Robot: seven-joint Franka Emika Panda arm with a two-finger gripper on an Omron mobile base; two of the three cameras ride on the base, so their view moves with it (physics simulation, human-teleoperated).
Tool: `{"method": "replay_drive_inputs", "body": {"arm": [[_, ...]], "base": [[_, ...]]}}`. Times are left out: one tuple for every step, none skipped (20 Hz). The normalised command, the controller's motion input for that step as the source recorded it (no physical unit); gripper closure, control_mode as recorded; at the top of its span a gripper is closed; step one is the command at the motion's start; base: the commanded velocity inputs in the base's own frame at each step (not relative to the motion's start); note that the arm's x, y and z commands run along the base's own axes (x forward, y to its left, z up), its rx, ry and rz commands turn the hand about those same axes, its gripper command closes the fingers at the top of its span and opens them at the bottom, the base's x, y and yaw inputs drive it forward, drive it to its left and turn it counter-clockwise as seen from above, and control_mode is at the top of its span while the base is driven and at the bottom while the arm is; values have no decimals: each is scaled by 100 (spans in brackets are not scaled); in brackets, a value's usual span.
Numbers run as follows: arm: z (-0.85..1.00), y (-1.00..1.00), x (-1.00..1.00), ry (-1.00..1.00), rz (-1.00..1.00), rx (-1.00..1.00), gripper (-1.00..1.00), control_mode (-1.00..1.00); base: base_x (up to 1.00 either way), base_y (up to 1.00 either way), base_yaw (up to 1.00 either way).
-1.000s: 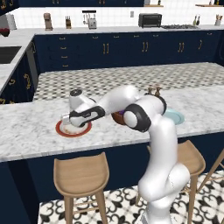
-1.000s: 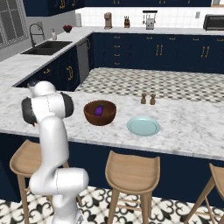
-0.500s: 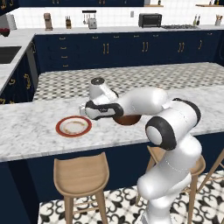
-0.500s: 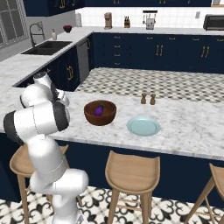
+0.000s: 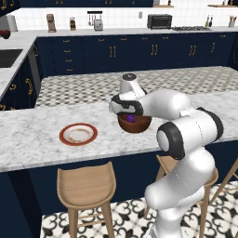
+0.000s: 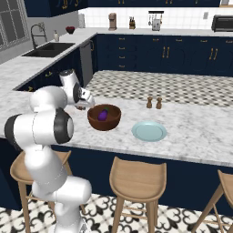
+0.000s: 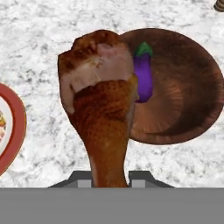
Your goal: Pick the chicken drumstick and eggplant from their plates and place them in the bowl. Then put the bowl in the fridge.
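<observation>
Gripper (image 7: 110, 178): pinches the chicken drumstick (image 7: 101, 100) by its thin bone end, meaty end pointing away, held above the counter beside the bowl.
Bowl (image 6: 104, 117): dark wood, stands on the marble counter (image 5: 32, 135) between the 2 plates.
Eggplant (image 7: 143, 75): lies inside the bowl.
Red-rimmed plate (image 5: 78, 134): on the counter, apart from the bowl.
Pale blue plate (image 6: 149, 131): just beside the bowl.
Shakers (image 6: 154, 102): 2, behind the blue plate.

A white robot arm (image 6: 48, 125) reaches over the grey-veined marble table (image 6: 200, 132), its tool (image 6: 83, 105) just left of a deep dark-brown wooden bowl (image 6: 104, 117) holding a small purple eggplant (image 6: 103, 114). A pale blue plate (image 6: 149, 131) lies beside the bowl, two small brown shakers (image 6: 154, 102) behind.
</observation>
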Motion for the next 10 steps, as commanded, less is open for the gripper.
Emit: {"method": "replay_drive_inputs", "body": {"arm": [[0, -100, 39, 0, -18, 0, 100, -100], [0, -100, 41, 1, -18, 0, 100, -100], [0, -100, 44, 1, -18, 0, 100, -100], [0, -100, 49, 2, -17, 0, 100, -100], [-10, -100, 61, 6, -16, 0, 100, -100], [-25, -93, 61, 7, -15, 0, 100, -100], [-42, -76, 39, 5, -13, 0, 100, -100], [-46, -79, 27, 4, -12, 0, 100, -100], [-51, -79, 22, 5, -11, 0, 100, -100], [-66, -56, 6, 5, -9, 0, 100, -100]], "base": [[0, 0, 0], [0, 0, 0], [0, 0, 0], [0, 0, 0], [0, 0, 0], [0, 0, 0], [0, 0, 0], [0, 0, 0], [0, 0, 0], [0, 0, 0]]}}
